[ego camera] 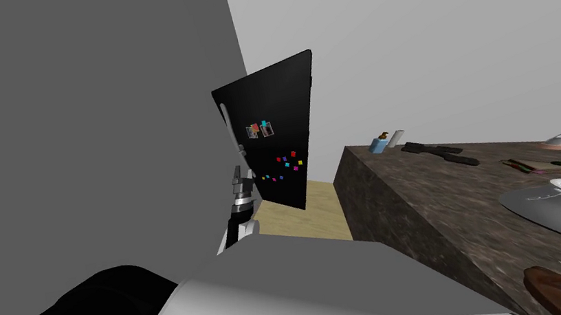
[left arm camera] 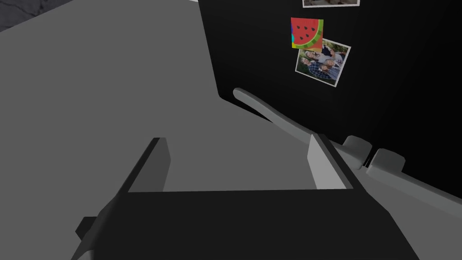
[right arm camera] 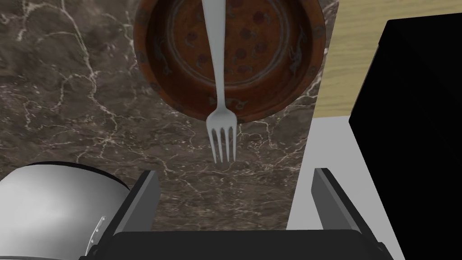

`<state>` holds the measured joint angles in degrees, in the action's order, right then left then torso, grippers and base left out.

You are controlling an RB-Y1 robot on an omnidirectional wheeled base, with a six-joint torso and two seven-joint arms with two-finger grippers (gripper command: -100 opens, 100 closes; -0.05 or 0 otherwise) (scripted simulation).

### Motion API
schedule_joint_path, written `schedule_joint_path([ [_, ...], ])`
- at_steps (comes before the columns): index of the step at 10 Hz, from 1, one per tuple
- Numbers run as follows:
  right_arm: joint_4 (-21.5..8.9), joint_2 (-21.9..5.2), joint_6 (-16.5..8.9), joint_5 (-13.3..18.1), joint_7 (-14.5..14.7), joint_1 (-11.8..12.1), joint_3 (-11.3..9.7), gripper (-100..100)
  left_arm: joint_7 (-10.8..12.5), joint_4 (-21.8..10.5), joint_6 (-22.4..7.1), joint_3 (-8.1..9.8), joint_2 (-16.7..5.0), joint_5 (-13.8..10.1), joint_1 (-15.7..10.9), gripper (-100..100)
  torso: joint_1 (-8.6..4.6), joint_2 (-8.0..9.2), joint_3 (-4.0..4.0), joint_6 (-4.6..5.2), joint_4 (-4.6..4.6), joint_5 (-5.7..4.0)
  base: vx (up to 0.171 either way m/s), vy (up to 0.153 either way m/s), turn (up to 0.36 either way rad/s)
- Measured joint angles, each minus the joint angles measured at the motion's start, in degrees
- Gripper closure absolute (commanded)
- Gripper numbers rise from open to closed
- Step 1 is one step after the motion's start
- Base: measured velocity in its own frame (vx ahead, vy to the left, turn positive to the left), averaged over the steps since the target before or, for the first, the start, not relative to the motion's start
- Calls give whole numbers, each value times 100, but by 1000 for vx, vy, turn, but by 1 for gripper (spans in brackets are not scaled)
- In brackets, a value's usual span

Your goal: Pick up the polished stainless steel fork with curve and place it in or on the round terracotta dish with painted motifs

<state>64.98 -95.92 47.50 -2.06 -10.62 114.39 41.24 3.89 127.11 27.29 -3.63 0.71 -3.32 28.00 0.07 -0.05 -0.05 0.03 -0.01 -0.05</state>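
While the right gripper [right arm camera: 235, 173] hangs open and empty, fingers spread and aimed down at the dark marbled counter [right arm camera: 67, 90], the fork [right arm camera: 215, 81] lies just beyond it. Its handle runs across the round brown patterned dish [right arm camera: 275, 90] and its tines stick out past the rim over the counter. Task looks done or near done.

Risk: the fork rests on the rim, not fully inside. A finger bumping it as the arm backs away or dips lower could tip or slide it off. The shiny metal vessel [right arm camera: 49, 203] beside one finger could get clipped too.

Right arm pose: wrist pointing steeply down, roughly centred on the tines, no contact. Further off, the left gripper [left arm camera: 237, 140] is open too, nothing held, near the black fridge [left arm camera: 383, 90], with the grey handle [left arm camera: 270, 115] just past one finger.
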Motion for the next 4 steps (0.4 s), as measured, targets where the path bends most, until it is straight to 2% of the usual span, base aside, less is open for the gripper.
schedule_joint_path([
  [4,0,0,0,0,0,0,0,0,0,0,0,0,0,0,0,0,-3,3,2,0,1,-1,0,0,0],
])
